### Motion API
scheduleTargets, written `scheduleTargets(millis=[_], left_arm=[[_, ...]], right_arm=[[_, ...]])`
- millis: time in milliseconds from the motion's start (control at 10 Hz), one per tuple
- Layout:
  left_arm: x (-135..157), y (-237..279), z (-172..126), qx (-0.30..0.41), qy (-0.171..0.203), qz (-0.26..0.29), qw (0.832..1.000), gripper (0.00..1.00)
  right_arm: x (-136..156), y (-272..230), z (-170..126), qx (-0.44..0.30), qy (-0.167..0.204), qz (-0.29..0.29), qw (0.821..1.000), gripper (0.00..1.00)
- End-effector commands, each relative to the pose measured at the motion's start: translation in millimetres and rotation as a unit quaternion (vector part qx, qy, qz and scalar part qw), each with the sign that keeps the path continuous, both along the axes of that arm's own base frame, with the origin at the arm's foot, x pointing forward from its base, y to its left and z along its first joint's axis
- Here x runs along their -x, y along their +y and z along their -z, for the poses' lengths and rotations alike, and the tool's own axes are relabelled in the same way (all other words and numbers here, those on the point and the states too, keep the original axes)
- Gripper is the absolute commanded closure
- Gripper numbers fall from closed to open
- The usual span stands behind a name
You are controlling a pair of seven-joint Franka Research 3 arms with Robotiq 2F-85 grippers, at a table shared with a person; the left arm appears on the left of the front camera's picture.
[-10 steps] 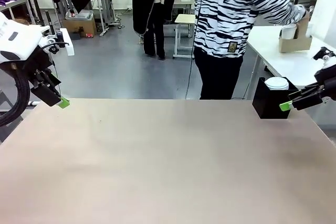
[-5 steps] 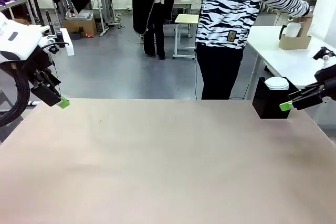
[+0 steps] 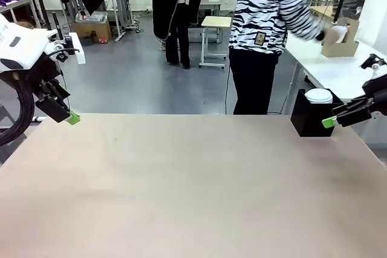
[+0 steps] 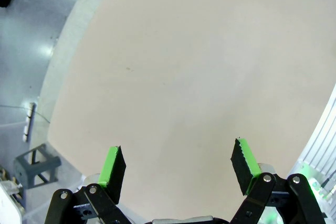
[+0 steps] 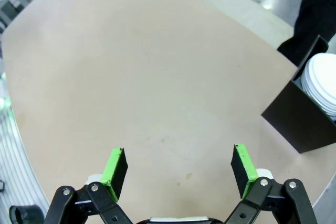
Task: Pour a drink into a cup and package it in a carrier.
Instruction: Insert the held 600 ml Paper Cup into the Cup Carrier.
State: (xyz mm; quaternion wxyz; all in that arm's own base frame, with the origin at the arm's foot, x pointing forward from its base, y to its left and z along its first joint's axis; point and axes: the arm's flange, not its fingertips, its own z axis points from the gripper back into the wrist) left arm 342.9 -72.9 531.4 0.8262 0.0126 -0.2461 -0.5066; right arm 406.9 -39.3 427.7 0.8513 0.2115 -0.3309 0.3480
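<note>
Looking across the bare tan table (image 3: 193, 197), I see my left tool (image 4: 178, 167) hanging wide open and empty over the left edge. My right tool (image 5: 178, 167), equally wide and empty, hovers beside a black box (image 3: 309, 116) of white cups (image 3: 318, 95). The carrier (image 3: 340, 43) sits on a far white side table (image 3: 338, 74), by the person's hand (image 3: 326, 33).

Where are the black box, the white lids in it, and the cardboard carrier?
black box (image 3: 308, 122), front view, on its front wall.
white lids (image 3: 318, 95), front view, on the top lid.
cardboard carrier (image 3: 340, 48), front view, on its side wall, on the far white table.
</note>
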Motion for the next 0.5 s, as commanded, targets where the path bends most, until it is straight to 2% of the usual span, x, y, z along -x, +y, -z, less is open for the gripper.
scheduleTargets(millis=[0,400], left_arm=[[1.3,-0.3,-0.2,0.004,0.002,-0.006,1.0,0.0],[1.3,-0.3,-0.2,0.004,0.002,-0.006,1.0,0.0]], right_arm=[[-2.2,-3.3,-1.2,0.003,0.0,-0.008,1.0,0.0],[-2.2,-3.3,-1.2,0.003,0.0,-0.008,1.0,0.0]])
